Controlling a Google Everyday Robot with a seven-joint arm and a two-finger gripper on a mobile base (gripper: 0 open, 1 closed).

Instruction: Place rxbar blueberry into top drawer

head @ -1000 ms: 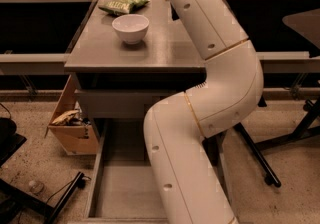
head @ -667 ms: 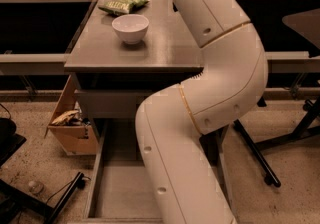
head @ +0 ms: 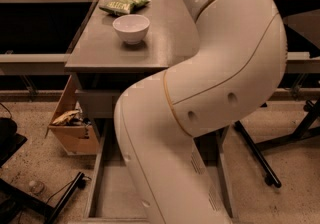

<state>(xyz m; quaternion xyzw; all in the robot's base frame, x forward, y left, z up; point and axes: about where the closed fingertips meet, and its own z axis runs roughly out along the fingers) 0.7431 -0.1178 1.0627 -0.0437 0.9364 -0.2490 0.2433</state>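
A lower drawer [head: 114,194] is pulled open at the bottom of the camera view; I see its bare grey floor and its low left wall, and the rest is behind my white arm [head: 210,83]. The arm fills the middle and right of the view and runs out past the top edge. My gripper is out of view. The rxbar blueberry does not show anywhere; it is hidden or out of view.
A white bowl [head: 131,28] and a green crinkled snack bag [head: 124,5] sit on the grey cabinet top [head: 100,50]. A closed drawer front [head: 97,103] lies under it. A tan cardboard box [head: 70,123] stands left; chair legs [head: 257,158] stand right.
My arm has bent further: its elbow has swung out to the right and takes up more of the view. The bowl, bag and drawer have not moved.
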